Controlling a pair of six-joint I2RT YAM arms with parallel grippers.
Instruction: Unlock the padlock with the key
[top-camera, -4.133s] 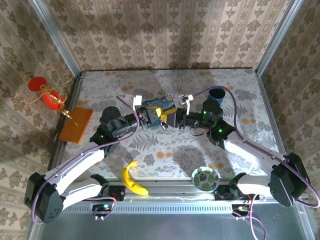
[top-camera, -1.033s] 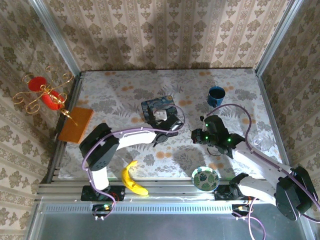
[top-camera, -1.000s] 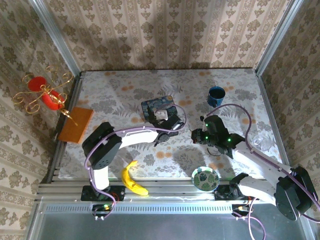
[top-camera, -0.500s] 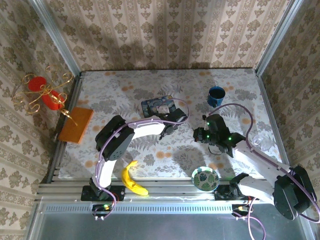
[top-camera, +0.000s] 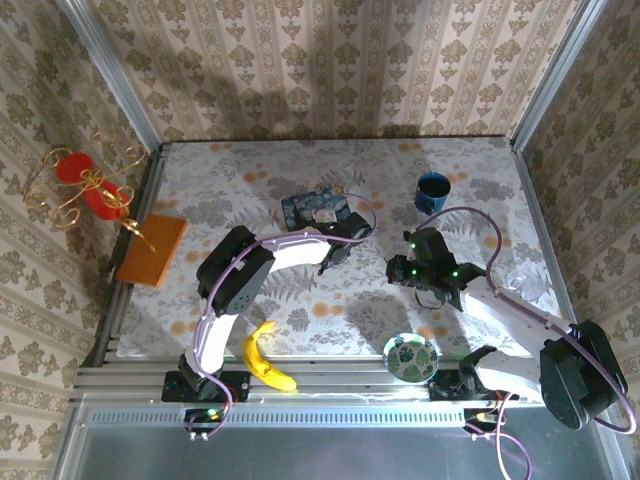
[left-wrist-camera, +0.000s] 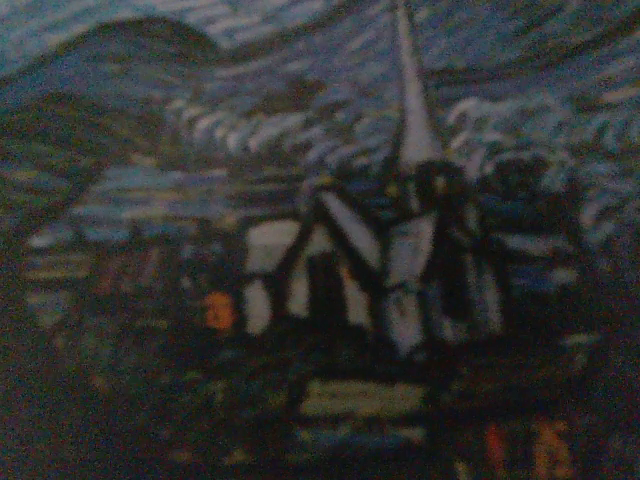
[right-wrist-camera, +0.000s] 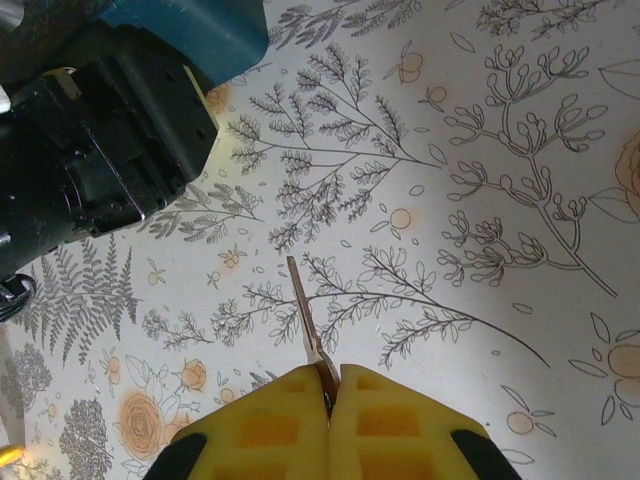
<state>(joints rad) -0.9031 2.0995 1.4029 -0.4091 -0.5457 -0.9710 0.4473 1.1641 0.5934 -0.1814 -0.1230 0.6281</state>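
Right jaws clenched on thin silvery metal key (right-wrist-camera: 305, 315) above floral counter (right-wrist-camera: 520, 260). Left jaws at blue starry-night tin (top-camera: 303, 207); we can't tell their state. No padlock can be made out atop tin; if padlock slides, key misses keyhole.

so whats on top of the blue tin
A small pale piece, part of the left arm's wrist, is over the blue tin. The left arm covers the tin's near right corner.

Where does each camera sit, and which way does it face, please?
Top external: above and behind the bases, looking down on the table; left arm and right arm show.
Left wrist: close over the blue painted tin, blurred.
Right wrist: facing the table, its right tool pinching the key.
Top and left wrist views share the tin.
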